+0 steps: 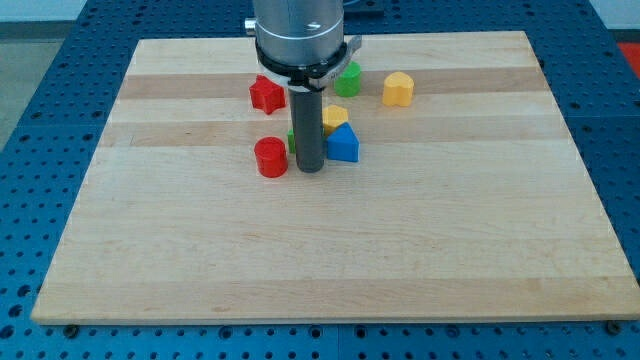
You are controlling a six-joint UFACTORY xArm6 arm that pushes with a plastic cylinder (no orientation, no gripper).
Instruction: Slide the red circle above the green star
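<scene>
My tip (pixel 310 168) sits just right of the red circle (pixel 270 157), hiding most of the green star (pixel 292 138). No end effector jaws: bare rod.

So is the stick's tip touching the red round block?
Cannot tell. In the camera view my tip sits just to the view's right of the red circle, their edges almost meeting, but the one angle shows neither a clear gap nor contact.

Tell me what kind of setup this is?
Likely a lab robot test bench: a pale wooden board lies on a blue perforated metal table, with small coloured plastic blocks such as the red circle block. My tip sits just to that block's right in the view.
</scene>
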